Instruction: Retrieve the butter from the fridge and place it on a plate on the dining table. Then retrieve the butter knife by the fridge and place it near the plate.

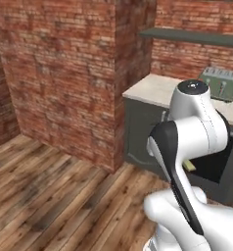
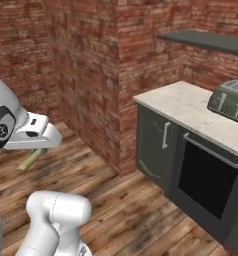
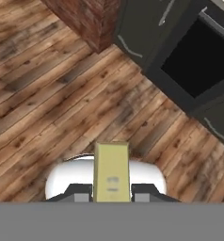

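Fingers (image 3: pixel 78 190) sit tight against both sides of the butter (image 3: pixel 111 172), so the gripper (image 3: pixel 112 194) is clamped on it; stick juts out straight between them in the hand view. Gripper is carried in the air over the wood floor (image 3: pixel 48 94), not above any surface.

Right base view: butter (image 2: pixel 32 159) pokes down and left from under the white hand. Left base view: just a pale yellow corner (image 1: pixel 189 166) peeks out past the forearm, probably the same stick, too little visible to be sure.

Ahead: brick pillar (image 2: pixel 98 75), then a dark cabinet run with an oven (image 2: pixel 208 182) under a beige stone surface (image 2: pixel 186 107). Green-grey toaster (image 1: pixel 219 82) stands on that surface. Dark shelf (image 2: pixel 206 40) on the brick wall above.
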{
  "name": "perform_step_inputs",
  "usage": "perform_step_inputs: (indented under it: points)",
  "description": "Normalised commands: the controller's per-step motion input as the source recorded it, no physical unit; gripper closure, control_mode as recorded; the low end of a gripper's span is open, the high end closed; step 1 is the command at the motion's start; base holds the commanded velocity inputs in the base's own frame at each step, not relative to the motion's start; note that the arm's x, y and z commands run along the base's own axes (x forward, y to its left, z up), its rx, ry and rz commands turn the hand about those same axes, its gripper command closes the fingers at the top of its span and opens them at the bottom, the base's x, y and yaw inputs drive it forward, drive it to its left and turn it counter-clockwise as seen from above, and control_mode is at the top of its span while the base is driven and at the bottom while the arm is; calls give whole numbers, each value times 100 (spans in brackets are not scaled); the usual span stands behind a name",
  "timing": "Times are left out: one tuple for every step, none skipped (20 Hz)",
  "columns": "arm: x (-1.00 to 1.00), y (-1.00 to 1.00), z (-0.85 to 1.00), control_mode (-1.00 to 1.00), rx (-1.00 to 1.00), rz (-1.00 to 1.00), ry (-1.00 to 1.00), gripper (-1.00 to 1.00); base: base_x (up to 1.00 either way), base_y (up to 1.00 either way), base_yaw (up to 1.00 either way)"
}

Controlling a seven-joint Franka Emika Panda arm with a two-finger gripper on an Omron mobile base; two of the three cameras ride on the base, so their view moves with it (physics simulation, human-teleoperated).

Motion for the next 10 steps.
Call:
perform_step_inputs:
  points:
    - [0, 0, 0, 100, 0, 0, 0, 100, 47, 19, 71]
    - [0, 0, 0, 100, 0, 0, 0, 100, 56, 7, 72]
    - [0, 0, 0, 100, 0, 0, 0, 100, 65, 0, 72]
    - [0, 0, 0, 100, 0, 0, 0, 100, 77, 0, 73]
    - [0, 0, 0, 100, 0, 0, 0, 100, 86, 0, 73]
    - [0, 0, 0, 100, 0, 0, 0, 100, 97, 0, 73]
    - [0, 0, 0, 100, 0, 0, 0, 100, 100, 0, 74]
    - [0, 0, 0, 100, 0, 0, 0, 100, 100, -4, 75]
    - [0, 0, 0, 100, 0, 0, 0, 100, 100, -13, 78]
    - [0, 0, 0, 100, 0, 0, 0, 100, 100, -14, 79]
